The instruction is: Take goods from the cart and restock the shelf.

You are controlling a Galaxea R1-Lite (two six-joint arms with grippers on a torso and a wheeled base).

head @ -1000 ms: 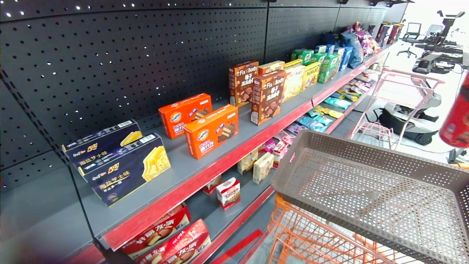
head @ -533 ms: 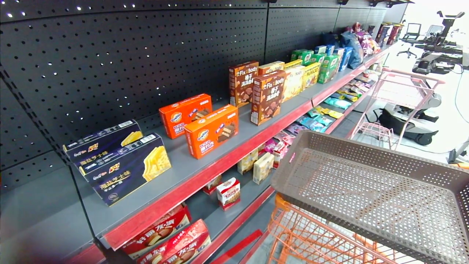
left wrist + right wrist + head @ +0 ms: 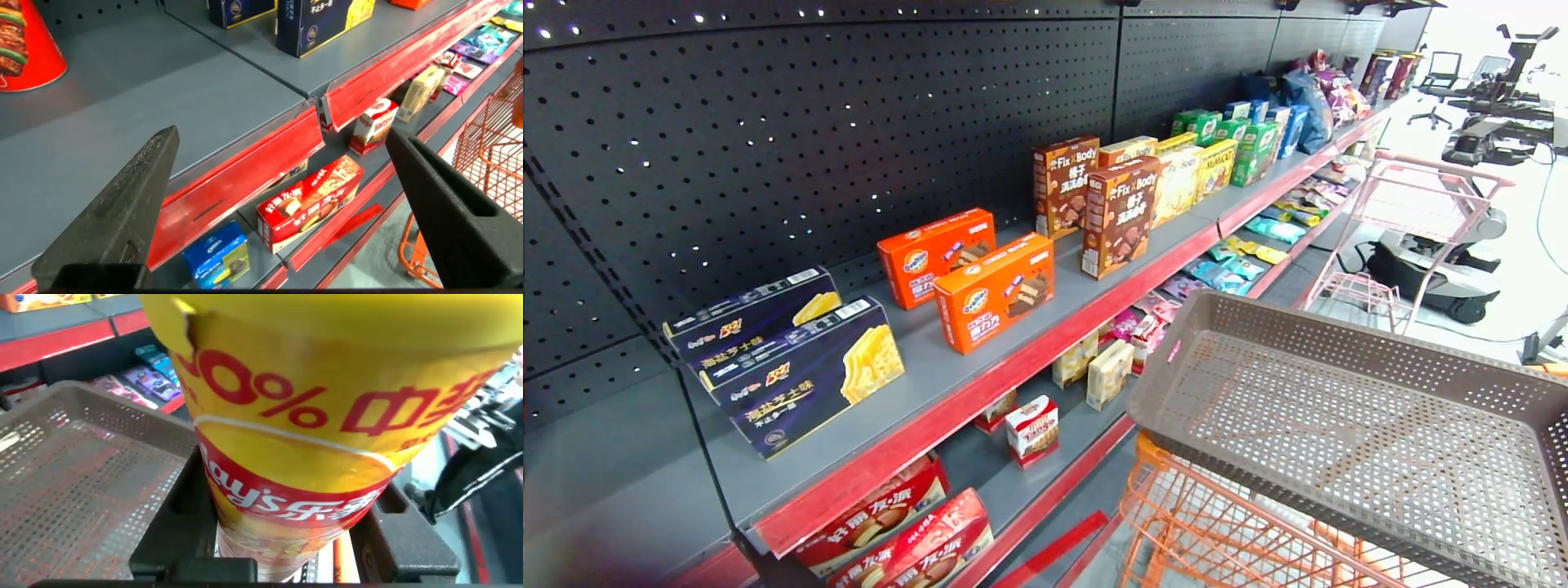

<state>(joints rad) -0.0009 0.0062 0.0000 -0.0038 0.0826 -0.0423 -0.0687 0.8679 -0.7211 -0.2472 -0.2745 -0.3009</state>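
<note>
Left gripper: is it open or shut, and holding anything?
Open, holding nothing. In the left wrist view the left gripper has its fingers wide apart, and the shelf shows through the gap.

A black pegboard wall (image 3: 849,122) backs the aisle. At the far end a pink trolley (image 3: 1417,204) stands on pale floor (image 3: 1515,302), beyond it an office chair (image 3: 1444,65) in bright light.

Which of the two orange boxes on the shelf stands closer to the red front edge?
The front orange box, which partly overlaps the other in the head view. The back orange box stands behind it, nearer the black pegboard.
</note>
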